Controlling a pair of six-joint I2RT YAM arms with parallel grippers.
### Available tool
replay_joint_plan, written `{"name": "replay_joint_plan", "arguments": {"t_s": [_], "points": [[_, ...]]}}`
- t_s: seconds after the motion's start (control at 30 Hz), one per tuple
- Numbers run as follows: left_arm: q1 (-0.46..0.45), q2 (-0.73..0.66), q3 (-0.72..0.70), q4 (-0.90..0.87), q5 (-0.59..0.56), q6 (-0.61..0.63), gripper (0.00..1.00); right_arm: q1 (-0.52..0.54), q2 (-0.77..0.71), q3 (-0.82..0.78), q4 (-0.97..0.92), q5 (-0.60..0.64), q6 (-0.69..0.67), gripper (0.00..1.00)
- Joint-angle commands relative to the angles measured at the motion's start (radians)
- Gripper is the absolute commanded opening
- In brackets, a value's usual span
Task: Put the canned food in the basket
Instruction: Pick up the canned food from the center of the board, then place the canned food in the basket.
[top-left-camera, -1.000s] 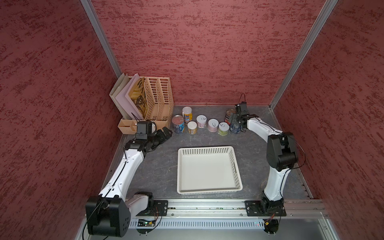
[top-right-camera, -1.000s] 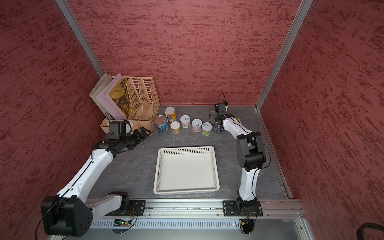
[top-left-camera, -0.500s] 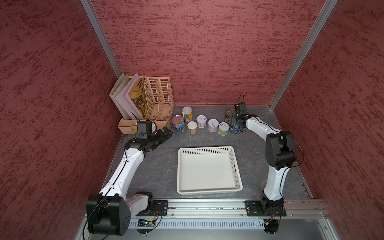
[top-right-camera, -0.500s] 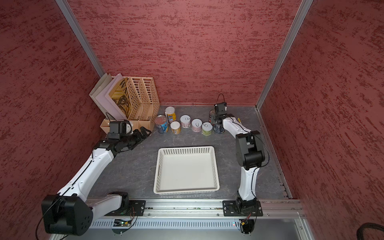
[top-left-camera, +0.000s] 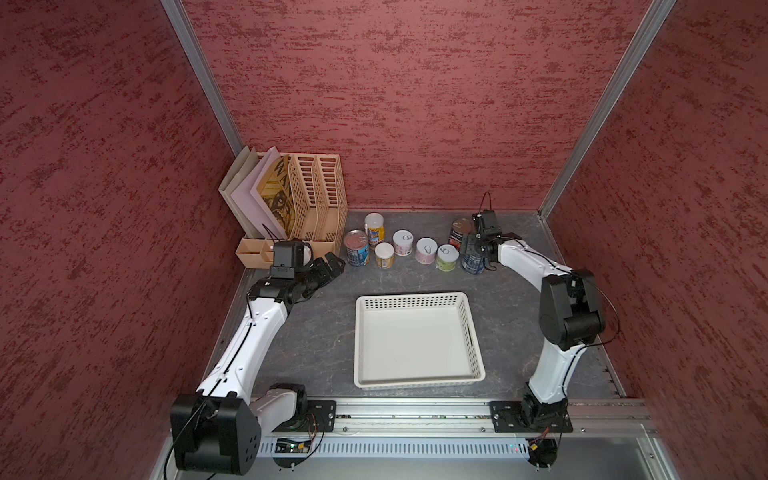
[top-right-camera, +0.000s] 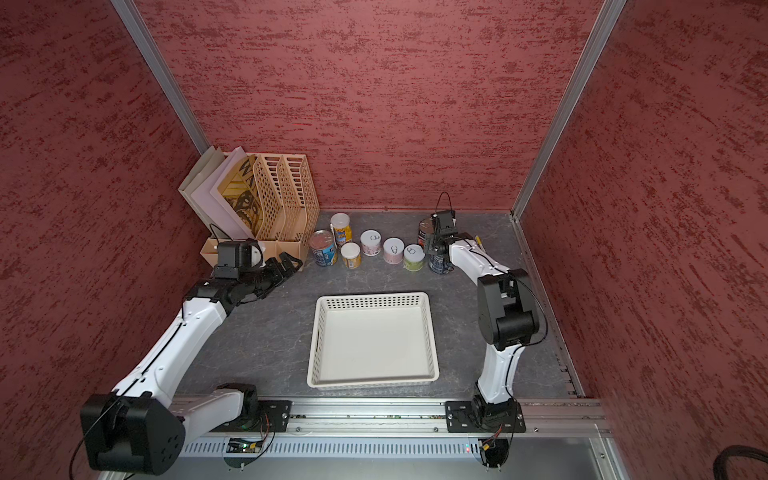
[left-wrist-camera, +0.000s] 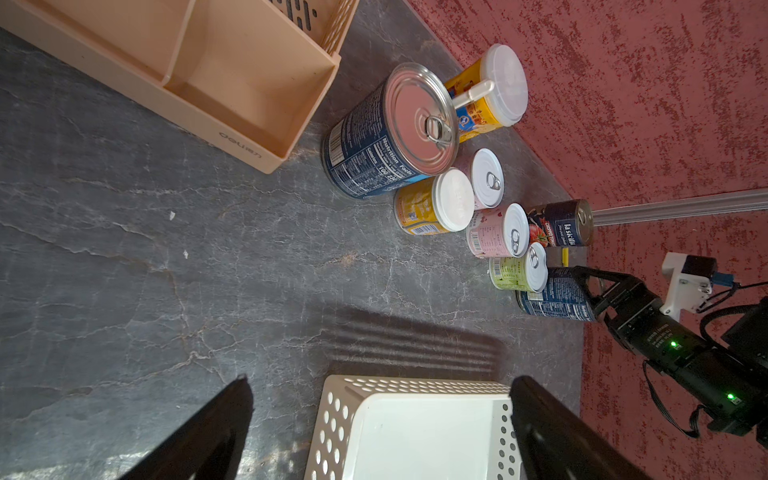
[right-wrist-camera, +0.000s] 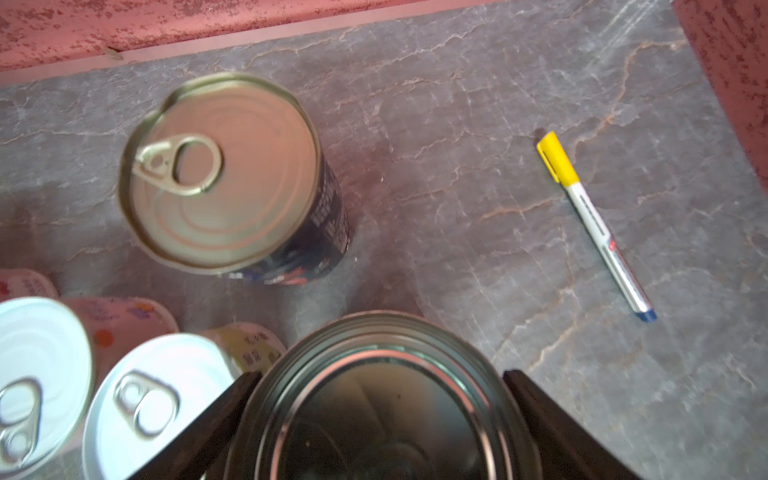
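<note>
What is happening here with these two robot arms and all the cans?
The white basket is empty at this moment. All eight cans stand on the table in a loose row behind it. The right gripper reaches down over the dark blue can at one end, and its fingers appear closed against its sides; the can is not lifted yet. The left gripper is open, close to the large blue can at the opposite end, touching nothing.
</note>
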Motion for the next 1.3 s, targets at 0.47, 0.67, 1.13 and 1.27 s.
{"name": "replay_joint_plan", "arguments": {"t_s": [0.47,0.67,1.13,1.27], "points": [[-0.025,0.012,0.028,0.004,-0.017,0.021,1.0,0.039,-0.336,-0.055,0.08,-0.02,0.033,0.33],[-0.037,0.006,0.032,-0.003,-0.034,0.027,1.0,0.16,-0.457,-0.067,0.01,0.019,0.023,0.33],[-0.042,0.003,0.038,-0.016,-0.07,0.043,1.0,0.476,-0.686,-0.274,0.049,0.06,0.003,0.32],[-0.042,0.001,0.044,-0.017,-0.076,0.045,1.0,0.535,-0.721,-0.372,0.137,0.016,-0.017,0.31]]}}
